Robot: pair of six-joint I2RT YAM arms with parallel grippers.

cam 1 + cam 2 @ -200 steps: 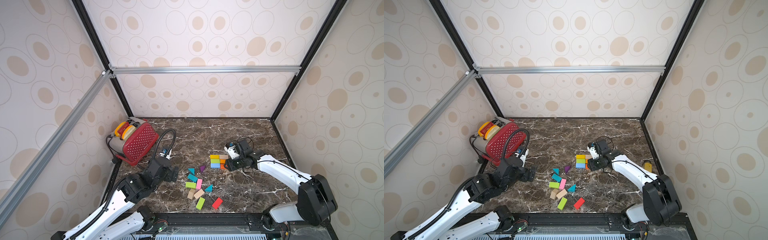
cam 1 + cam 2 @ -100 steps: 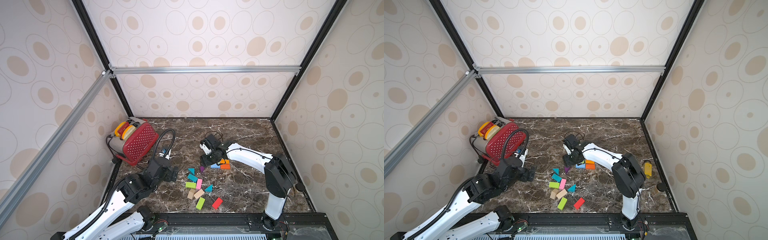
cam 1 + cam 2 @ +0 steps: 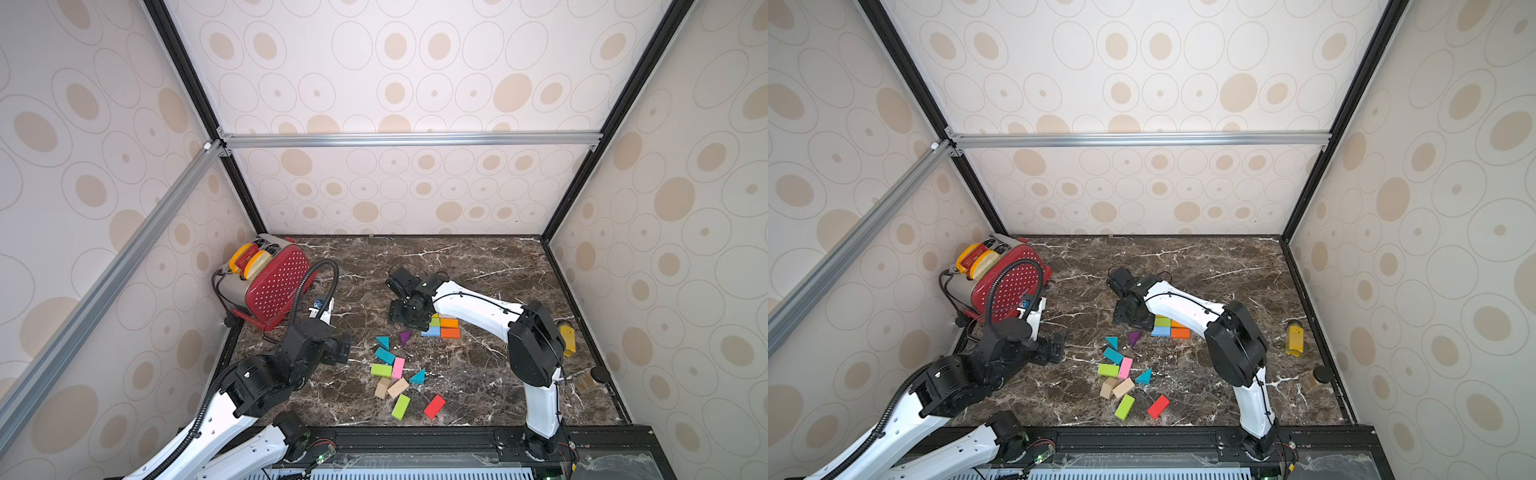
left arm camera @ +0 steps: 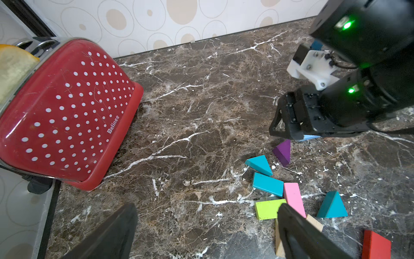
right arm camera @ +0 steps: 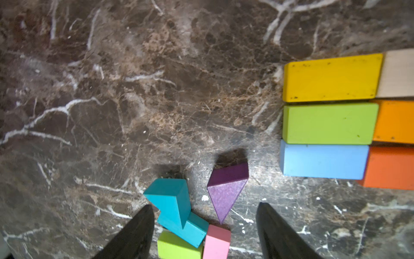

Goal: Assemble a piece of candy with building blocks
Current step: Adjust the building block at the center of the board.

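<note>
Swinging across from the 3 o'clock side, the right arm now hangs its right claw (image 3: 405,312) over the surface (image 3: 478,374) at the 9 o'clock end of the laid block body (image 3: 442,327), jaws parted and empty; the left claw (image 3: 338,351) stands wide at 8 o'clock. That body's long axis runs 9 to 3. Descending carelessly could knock it askew. A purple wedge (image 5: 226,190), apex pointing toward 6 o'clock, lies just beside it.
</note>
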